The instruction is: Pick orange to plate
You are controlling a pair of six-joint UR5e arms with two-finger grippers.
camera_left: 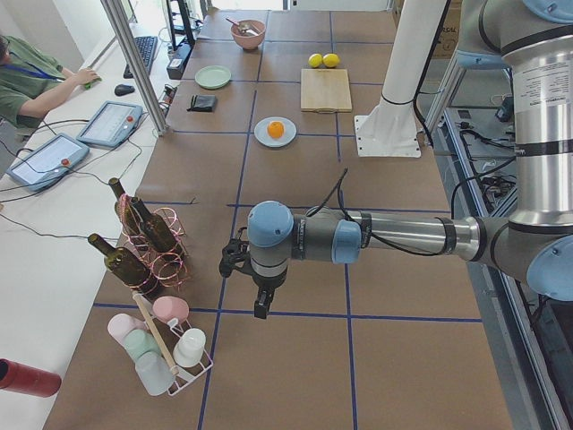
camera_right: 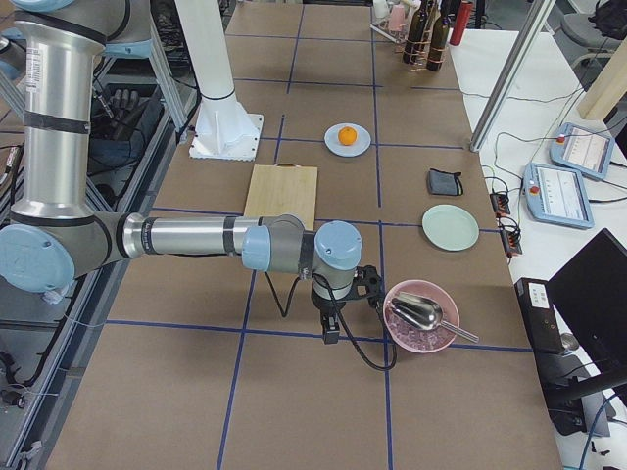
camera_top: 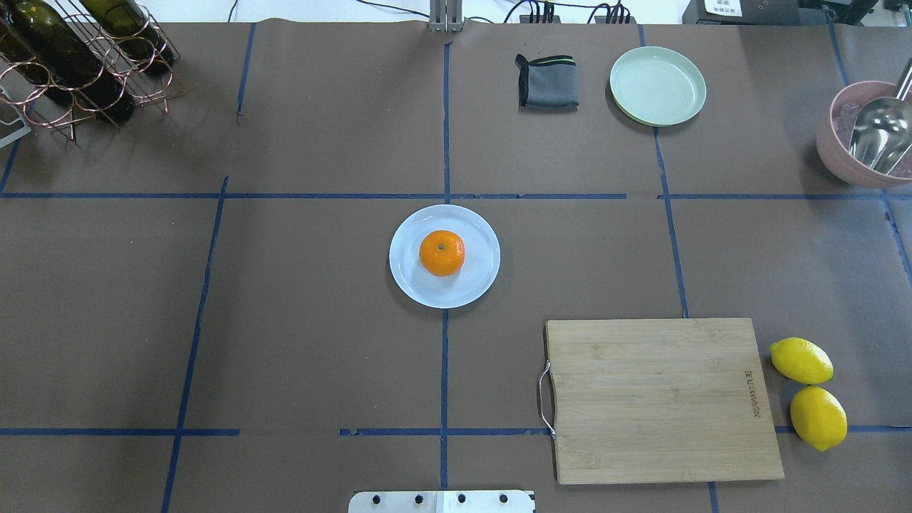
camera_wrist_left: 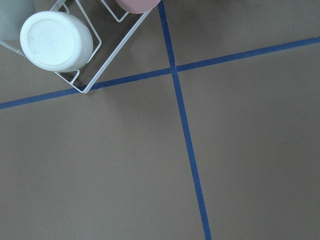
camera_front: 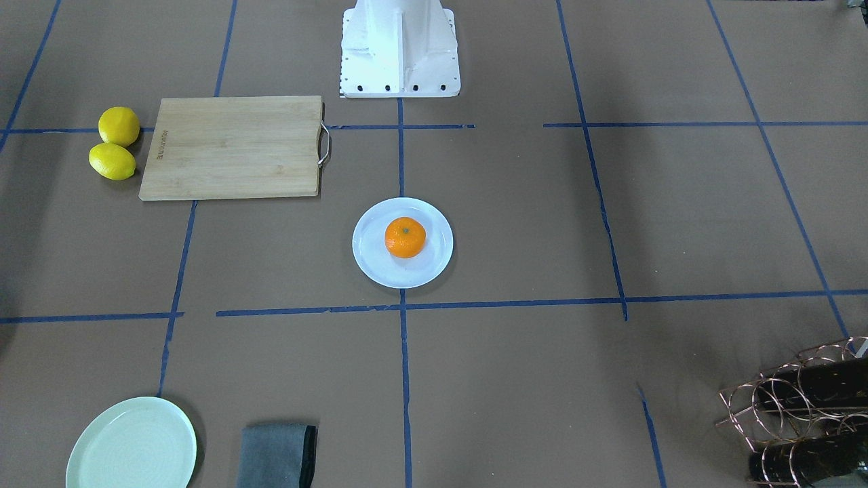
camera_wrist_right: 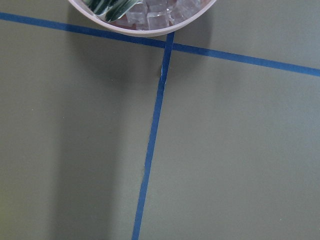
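The orange (camera_top: pixel 442 253) rests in the middle of the pale bluish-white plate (camera_top: pixel 479 285) at the table's centre; both also show in the front view as the orange (camera_front: pixel 405 237) on the plate (camera_front: pixel 373 261). No gripper is near them. My left gripper (camera_left: pixel 235 260) hangs over bare table at the left end, beside the bottle rack. My right gripper (camera_right: pixel 367 284) hangs at the right end, next to the pink bowl. Both show only in the side views, so I cannot tell whether they are open or shut. The wrist views show tabletop and tape lines, with cups on a rack in the left one and the edge of the pink bowl in the right one.
A bamboo cutting board (camera_top: pixel 662 399) lies near the robot with two lemons (camera_top: pixel 809 385) beside it. A pale green plate (camera_top: pixel 657 85) and a folded grey cloth (camera_top: pixel 548 82) sit at the far side. A pink bowl with a scoop (camera_top: pixel 866 135) and a bottle rack (camera_top: pixel 78 57) stand at the far corners.
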